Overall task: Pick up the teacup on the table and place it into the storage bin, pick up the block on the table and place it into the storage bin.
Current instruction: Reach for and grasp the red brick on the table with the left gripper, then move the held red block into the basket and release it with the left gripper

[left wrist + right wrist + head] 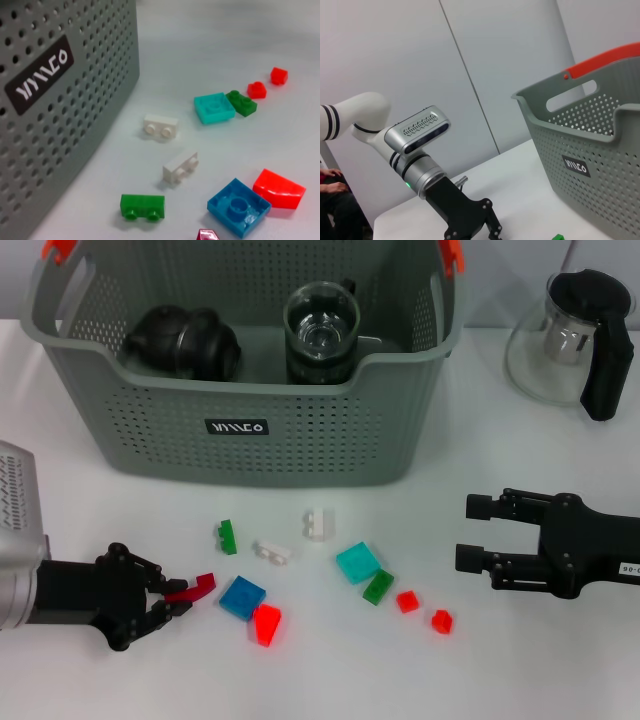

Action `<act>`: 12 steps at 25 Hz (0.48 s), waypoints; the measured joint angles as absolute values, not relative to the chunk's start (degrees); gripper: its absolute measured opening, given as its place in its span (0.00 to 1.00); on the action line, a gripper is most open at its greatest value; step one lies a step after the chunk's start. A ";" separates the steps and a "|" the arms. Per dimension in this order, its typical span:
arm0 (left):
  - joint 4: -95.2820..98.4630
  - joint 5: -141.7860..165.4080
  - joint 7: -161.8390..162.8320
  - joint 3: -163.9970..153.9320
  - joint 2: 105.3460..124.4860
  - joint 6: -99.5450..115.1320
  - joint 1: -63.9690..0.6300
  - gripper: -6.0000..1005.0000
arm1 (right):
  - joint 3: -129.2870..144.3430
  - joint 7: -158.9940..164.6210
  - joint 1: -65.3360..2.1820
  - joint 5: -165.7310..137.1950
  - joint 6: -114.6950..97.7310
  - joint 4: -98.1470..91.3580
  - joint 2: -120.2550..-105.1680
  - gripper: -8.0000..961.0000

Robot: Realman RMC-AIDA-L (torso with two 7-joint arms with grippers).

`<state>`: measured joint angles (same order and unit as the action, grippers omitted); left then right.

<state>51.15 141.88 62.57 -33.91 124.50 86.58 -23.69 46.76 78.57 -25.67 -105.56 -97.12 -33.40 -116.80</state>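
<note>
- Left pincer sits low at the near left corner of the surface, clenched around a dark red block.
- Just beside it lie a blue block and a bright red block, so that side is tight.
- Rest of the bricks scatter across the near middle: two green blocks, two white blocks, teal plate, small red bits.
- Right pincer hovers near the right edge, fingers spread wide, gripping nothing, bare surface all around it.
- Storage bin takes up the far middle, with the glass teacup and a black object inside.
- Glass pot sits at the far right corner.
</note>
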 joint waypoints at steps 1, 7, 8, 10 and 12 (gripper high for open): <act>51.15 142.02 63.05 -33.91 124.51 86.55 -23.76 0.26 | 46.76 78.57 -25.66 -105.56 -97.14 -33.40 -116.80 0.86; 52.08 142.17 65.98 -33.81 124.48 86.90 -23.91 0.17 | 46.75 78.57 -25.66 -105.56 -97.29 -33.40 -116.81 0.86; 52.41 142.11 66.28 -33.64 124.46 87.35 -23.91 0.16 | 46.76 78.57 -25.66 -105.55 -97.29 -33.40 -116.80 0.86; 53.21 141.92 66.83 -33.36 124.37 88.54 -23.91 0.16 | 46.76 78.57 -25.66 -105.55 -97.30 -33.40 -116.81 0.86; 54.00 141.83 67.36 -33.24 124.31 89.83 -23.91 0.16 | 46.76 78.57 -25.67 -105.55 -97.30 -33.40 -116.81 0.86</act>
<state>54.00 141.83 67.36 -33.24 124.31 89.83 -23.91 46.76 78.57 -25.67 -105.56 -97.30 -33.40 -116.81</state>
